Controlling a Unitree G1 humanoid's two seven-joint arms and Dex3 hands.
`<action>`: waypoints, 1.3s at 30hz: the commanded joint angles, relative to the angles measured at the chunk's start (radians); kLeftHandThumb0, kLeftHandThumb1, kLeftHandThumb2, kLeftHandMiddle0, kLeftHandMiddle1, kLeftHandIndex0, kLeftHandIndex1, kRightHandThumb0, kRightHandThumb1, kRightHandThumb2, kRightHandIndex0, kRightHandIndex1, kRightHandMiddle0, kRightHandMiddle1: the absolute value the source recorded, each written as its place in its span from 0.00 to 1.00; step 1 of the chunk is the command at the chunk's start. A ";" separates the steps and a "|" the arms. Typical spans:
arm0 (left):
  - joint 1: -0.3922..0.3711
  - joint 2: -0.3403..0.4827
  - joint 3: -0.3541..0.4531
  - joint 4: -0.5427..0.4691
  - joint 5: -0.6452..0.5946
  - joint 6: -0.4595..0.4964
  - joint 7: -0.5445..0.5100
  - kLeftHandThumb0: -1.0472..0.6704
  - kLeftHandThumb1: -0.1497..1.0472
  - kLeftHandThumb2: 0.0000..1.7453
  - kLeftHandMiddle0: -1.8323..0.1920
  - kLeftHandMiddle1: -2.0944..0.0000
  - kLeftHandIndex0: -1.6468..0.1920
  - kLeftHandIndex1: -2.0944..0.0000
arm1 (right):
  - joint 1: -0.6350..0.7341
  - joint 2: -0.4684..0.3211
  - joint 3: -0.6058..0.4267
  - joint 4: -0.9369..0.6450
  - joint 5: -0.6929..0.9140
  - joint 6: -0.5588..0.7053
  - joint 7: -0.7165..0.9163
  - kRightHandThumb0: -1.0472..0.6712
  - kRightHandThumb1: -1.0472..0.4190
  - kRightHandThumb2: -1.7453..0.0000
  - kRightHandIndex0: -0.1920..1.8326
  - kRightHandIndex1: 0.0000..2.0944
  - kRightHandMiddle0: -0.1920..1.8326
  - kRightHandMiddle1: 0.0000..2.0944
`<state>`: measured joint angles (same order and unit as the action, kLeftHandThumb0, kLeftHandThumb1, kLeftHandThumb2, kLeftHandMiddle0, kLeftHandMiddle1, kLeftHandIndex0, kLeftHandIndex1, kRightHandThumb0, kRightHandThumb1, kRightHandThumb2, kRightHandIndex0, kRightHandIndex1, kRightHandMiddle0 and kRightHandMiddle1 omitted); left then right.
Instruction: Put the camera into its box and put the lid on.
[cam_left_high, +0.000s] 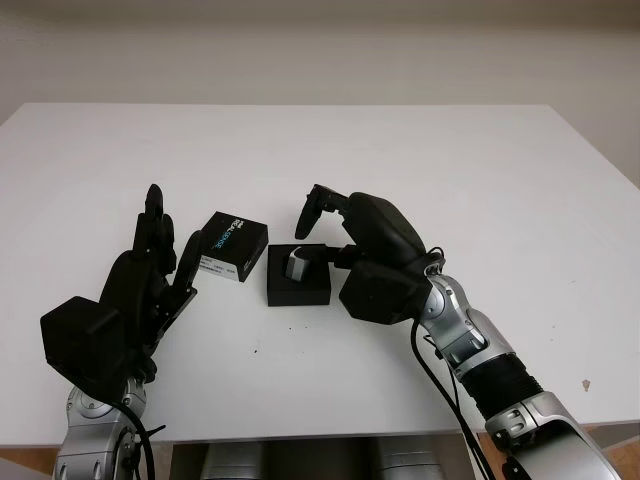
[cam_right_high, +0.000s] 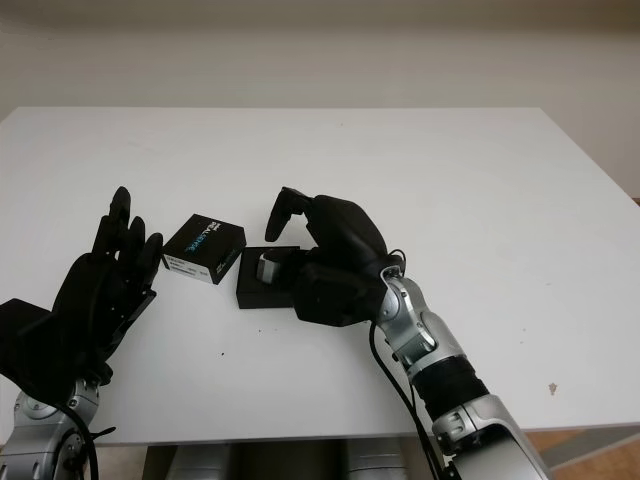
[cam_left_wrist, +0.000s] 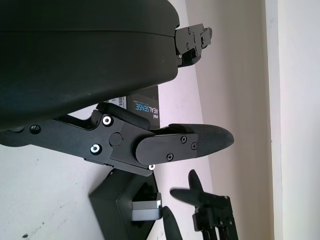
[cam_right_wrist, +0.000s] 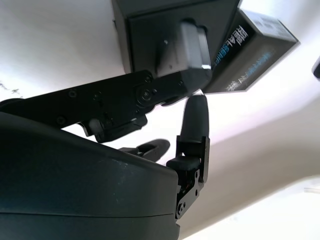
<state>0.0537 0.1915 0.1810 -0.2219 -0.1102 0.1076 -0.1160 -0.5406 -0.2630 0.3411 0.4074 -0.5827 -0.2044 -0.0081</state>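
1. We see a small silver-grey metal camera (cam_left_high: 296, 263) sitting in the open black rectangular box base (cam_left_high: 299, 285) near the middle of the white table (cam_left_high: 450, 170).
2. Our black three-finger right hand (cam_left_high: 335, 235) is over the box base from the right side, with its fingers half open around the camera; in the right wrist view a fingertip (cam_right_wrist: 195, 112) is near the camera's end while another finger lies along its other side, but the hand is not yet clamped on the camera.
3. The black cardboard lid with blue-and-white lettering (cam_left_high: 233, 247) lies flat on the table just beside the box base, on its left, with a white label on its near edge.
4. Our black left hand (cam_left_high: 150, 270) is open at the left of the table, near the lid and holding nothing; its fingers point toward the far side of the table.
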 joint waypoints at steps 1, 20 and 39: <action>-0.006 0.006 0.001 -0.018 0.005 -0.003 0.001 0.23 1.00 0.27 1.00 0.98 0.99 0.98 | 0.008 -0.015 0.010 -0.053 -0.023 0.029 0.021 0.24 0.05 0.97 0.24 0.03 0.21 0.40; 0.009 -0.005 -0.003 -0.026 0.010 -0.008 0.001 0.25 1.00 0.29 1.00 0.98 1.00 0.98 | 0.017 -0.018 0.083 -0.189 -0.185 0.253 0.148 0.17 0.02 0.97 0.19 0.01 0.20 0.17; 0.011 -0.022 -0.009 -0.024 0.018 -0.009 0.019 0.23 1.00 0.27 0.99 0.97 0.99 0.97 | 0.005 -0.031 0.109 -0.141 -0.233 0.246 0.099 0.22 0.01 0.97 0.27 0.04 0.22 0.48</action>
<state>0.0636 0.1709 0.1764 -0.2289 -0.0943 0.0999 -0.1000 -0.5204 -0.2890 0.4479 0.2716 -0.8074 0.0363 0.0947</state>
